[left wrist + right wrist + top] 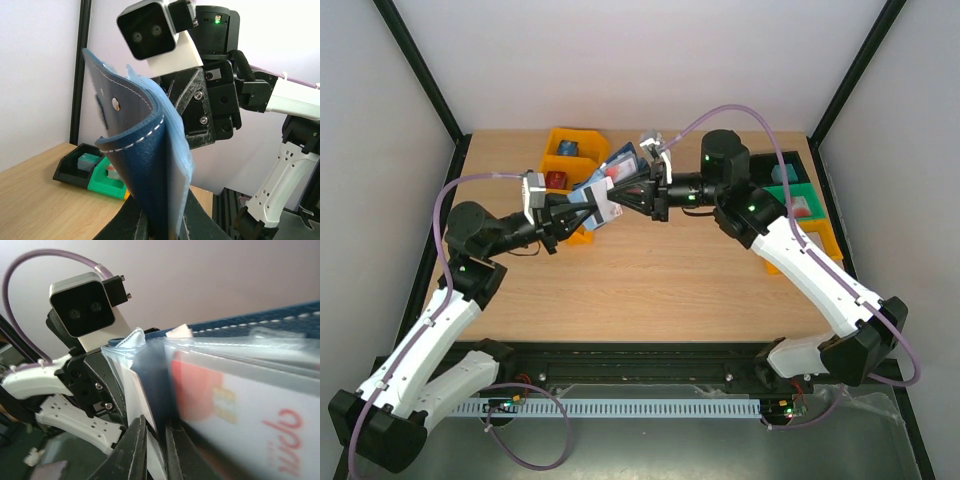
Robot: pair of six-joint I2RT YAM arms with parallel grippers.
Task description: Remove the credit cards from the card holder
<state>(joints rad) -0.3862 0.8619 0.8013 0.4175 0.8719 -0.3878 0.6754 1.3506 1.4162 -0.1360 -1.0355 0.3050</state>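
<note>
Holder (142,170): navy, leather-look, fine grain, low sheen; white thread stitching at edge.
Snap (116,103): bright metal, polished.
Sleeves (176,142): soft clear plastic, bluish, glossy.
Card (240,405): smooth plastic, white with red print, glossy.
Table (660,280): wood grain, matt.
Bin (582,143): yellow plastic, smooth.

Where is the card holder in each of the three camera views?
Top external: the card holder appears left of centre, overlapping the yellow bin.
Left wrist: it fills the centre, standing upright and folded open.
Right wrist: its navy stitched edge runs across the upper right.
Shared landmark: the green bin, at the right table edge from above and lower left in left wrist; not in right wrist.
</note>
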